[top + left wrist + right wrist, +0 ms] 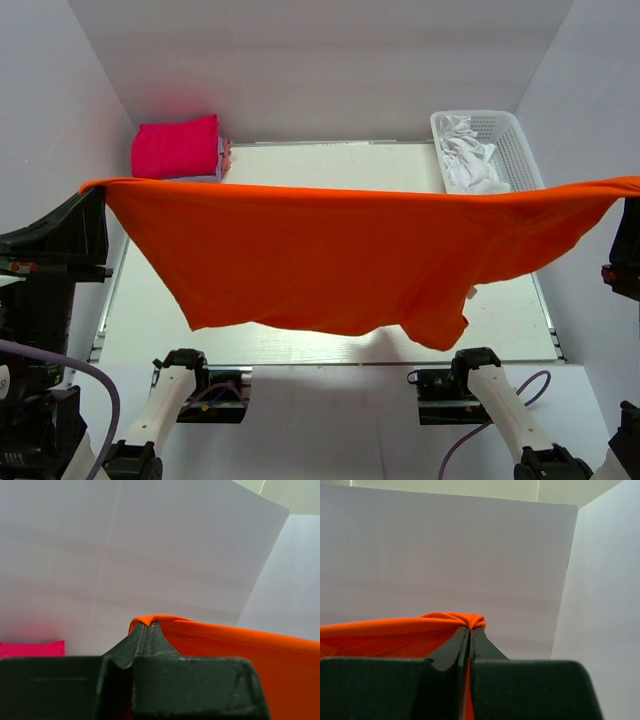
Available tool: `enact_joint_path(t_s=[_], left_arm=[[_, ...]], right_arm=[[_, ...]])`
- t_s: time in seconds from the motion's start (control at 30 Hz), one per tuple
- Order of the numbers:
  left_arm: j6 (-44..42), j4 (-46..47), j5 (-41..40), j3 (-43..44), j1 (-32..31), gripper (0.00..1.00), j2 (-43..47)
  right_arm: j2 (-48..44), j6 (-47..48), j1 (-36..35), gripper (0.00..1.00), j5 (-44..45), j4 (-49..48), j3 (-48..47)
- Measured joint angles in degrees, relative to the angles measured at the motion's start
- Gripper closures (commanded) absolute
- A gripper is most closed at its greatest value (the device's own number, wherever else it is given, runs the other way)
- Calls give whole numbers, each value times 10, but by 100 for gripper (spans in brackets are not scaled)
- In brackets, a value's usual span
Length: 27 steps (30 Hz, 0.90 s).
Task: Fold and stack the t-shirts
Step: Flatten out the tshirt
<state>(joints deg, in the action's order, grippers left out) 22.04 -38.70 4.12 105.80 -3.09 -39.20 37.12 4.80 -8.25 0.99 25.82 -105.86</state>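
A bright orange-red t-shirt point(340, 255) hangs stretched wide in the air above the table, its top edge taut from left to right. My left gripper point(98, 187) is shut on its left corner; in the left wrist view the left gripper point(146, 625) pinches orange cloth point(240, 645). My right gripper point(471, 628) is shut on the right corner of the orange cloth point(385, 630), at the far right edge of the top view. A folded magenta-pink t-shirt point(176, 148) tops a small stack at the back left, a pale lavender edge point(220, 152) showing under it.
A white plastic basket point(525, 150) holding white cloth point(470, 160) stands at the back right of the table point(330, 160). White walls close in the back and both sides. The arm bases sit at the near edge.
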Motion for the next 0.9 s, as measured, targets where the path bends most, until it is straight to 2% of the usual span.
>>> enact_joint_path(t_s=[0.2,0.37,0.67,0.9], left_arm=[[-2,-17,9,-5,0,100,6],[1,-24,13,-37,1,100,15],[50,-13,14,-209,2,100,29],[74,22,14,-304,2,100,16]], right_arm=[[-9,-18,0,100,1,6,-1],[-27,-34,0,100,8,9,44],[-22,-75,0,100,46,-9,174],[47,-102,0,100,69,-33,278]])
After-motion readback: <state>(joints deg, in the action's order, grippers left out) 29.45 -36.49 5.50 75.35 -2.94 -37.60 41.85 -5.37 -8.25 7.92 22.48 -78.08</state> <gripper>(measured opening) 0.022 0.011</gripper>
